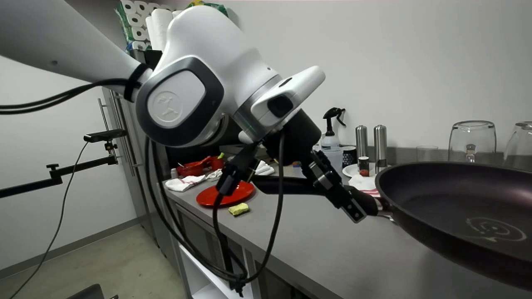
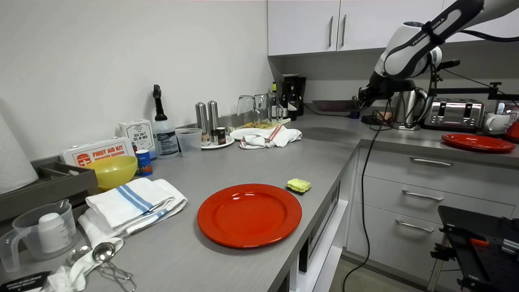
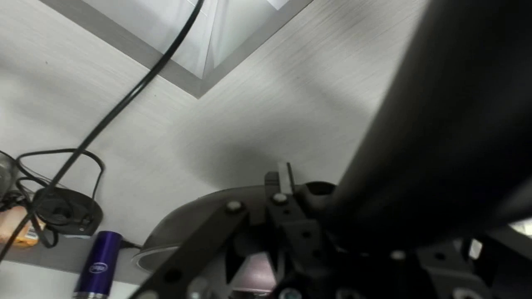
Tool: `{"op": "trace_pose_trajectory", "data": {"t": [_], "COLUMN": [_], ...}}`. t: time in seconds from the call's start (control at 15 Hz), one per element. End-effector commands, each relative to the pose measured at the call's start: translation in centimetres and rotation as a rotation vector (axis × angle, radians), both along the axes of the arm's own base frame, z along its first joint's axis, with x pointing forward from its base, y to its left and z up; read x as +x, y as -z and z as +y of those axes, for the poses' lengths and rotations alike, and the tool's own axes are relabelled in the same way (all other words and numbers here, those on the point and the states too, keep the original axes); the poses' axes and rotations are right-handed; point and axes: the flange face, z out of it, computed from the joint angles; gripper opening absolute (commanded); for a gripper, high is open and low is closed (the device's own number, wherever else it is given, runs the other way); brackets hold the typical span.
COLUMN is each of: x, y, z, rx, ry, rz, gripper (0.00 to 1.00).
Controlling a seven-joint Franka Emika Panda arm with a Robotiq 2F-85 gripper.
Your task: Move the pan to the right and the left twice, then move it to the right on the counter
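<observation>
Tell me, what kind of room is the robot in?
Most likely a kitchen, though I can't tell if it's in a home: a toaster and a red plate sit on the counter, and there's a frying pan.

The frying pan (image 1: 451, 207) is round, shallow and black, with a purplish sheen and a pale round emblem (image 1: 495, 229) inside. It is gripped by its long, straight black handle (image 1: 299, 186), open side up and nearly level, raised clear of the counter (image 2: 251, 164) near its inside corner. The counter is grey, with a fine brushed grain and straight front edges meeting at that corner.
</observation>
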Motion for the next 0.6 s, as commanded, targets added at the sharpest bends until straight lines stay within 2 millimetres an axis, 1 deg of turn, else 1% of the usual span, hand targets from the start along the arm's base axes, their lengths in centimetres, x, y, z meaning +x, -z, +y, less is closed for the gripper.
{"op": "trace_pose_trajectory", "data": {"t": [0.0, 0.27, 0.53], "x": [-0.2, 0.5, 1.5], "y": [-1.0, 1.8, 3.5], "z": [0.9, 2.8, 3.9], "rx": [-0.017, -0.011, -0.048], "ry": [0.062, 0.066, 0.043], "rz": [-0.118, -0.146, -0.147], "gripper": [0.16, 0.16, 0.16]}}
